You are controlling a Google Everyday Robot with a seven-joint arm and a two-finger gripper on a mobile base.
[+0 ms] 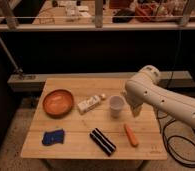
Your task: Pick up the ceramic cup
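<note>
The ceramic cup [116, 106] is small, white and tapered. It stands upright near the middle of the wooden table [76, 149]. My gripper [135, 110] hangs at the end of the white arm [161, 100], just to the right of the cup and well above the tabletop. It holds nothing that I can see.
An orange-brown bowl [58, 102] sits at the left. A white capped bottle [91, 103] lies left of the cup. A blue object [53, 137], a black striped bar [102, 141] and an orange stick [131, 135] lie along the front. Cables [181, 147] hang at the right.
</note>
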